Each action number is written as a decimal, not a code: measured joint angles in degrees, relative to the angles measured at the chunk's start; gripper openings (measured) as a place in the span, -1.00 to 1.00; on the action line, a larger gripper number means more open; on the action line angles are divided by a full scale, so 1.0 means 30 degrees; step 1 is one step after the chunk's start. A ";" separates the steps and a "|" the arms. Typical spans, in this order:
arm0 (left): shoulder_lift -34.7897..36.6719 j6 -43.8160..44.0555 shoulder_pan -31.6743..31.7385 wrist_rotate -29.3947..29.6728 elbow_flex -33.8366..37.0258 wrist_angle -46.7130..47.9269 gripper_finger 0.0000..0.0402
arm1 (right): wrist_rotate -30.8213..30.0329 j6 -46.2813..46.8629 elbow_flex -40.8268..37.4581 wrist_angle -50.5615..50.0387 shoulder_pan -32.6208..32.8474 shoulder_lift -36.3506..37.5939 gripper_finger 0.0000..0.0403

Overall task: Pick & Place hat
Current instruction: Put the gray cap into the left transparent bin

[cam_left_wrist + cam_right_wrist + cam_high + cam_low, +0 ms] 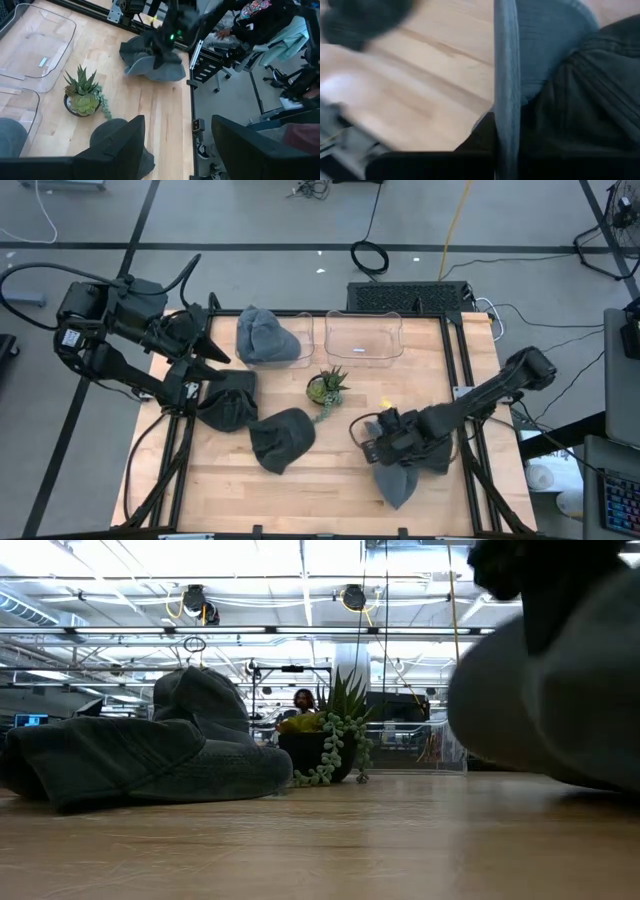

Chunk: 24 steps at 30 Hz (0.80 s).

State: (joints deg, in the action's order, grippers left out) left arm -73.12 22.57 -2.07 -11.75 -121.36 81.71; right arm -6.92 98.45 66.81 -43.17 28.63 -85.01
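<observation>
1. Bins at the table's far edge: left bin point(300, 330) holds a slumped grey hat point(265, 337); right bin point(364, 338) lies bare.
2. Left gripper point(207, 348), fingers apart, hovers near the left bin.
3. Right gripper point(383, 442), clamped together on a crumpled grey-blue hat point(400, 472), sits at the table's right front.

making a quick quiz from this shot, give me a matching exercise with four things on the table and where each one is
Things:
1. succulent plant
2. right claw
3. left claw
4. empty clear bin

Places or states:
A. open, at the table's left edge above a dark hat
B. far side of the table, nothing inside
C. middle of the table
D. shut on the grey hat near the right front

Pairs: 1-C, 2-D, 3-A, 4-B
</observation>
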 joint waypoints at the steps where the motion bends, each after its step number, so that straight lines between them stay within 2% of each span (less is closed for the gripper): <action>1: -0.0001 0.0006 0.0000 0.0000 0.0000 0.0000 0.19 | -0.0225 -0.0104 0.0000 0.0040 0.0105 0.0565 -0.99; 6: 0.0006 -0.0406 0.0000 0.0459 0.0000 -0.0029 0.19 | -0.1193 -0.1352 0.0000 0.0398 0.0521 0.3283 -0.99; 10: 0.0006 -0.1255 0.0000 0.1421 0.0007 -0.0036 0.19 | -0.2597 -0.3675 0.0000 0.1290 0.0735 0.5061 -1.00; 16: -0.0001 -0.1443 0.0073 0.1601 0.0007 -0.0073 0.19 | -0.3719 -0.7978 0.0000 0.3465 0.0739 0.7075 -1.00; 21: -0.0001 -0.1318 0.0073 0.1614 0.0007 -0.0512 0.19 | -0.3749 -1.1953 0.0000 0.4944 0.0739 0.8101 -1.00; 24: 0.0004 -0.0475 0.0066 0.2401 0.0007 -0.1102 0.19 | -0.3730 -1.5084 0.0007 0.5583 0.0739 0.8518 -1.00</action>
State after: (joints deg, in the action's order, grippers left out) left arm -73.11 21.14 -1.87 -4.55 -121.34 78.41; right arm -18.11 53.20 66.83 -26.42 30.85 -59.46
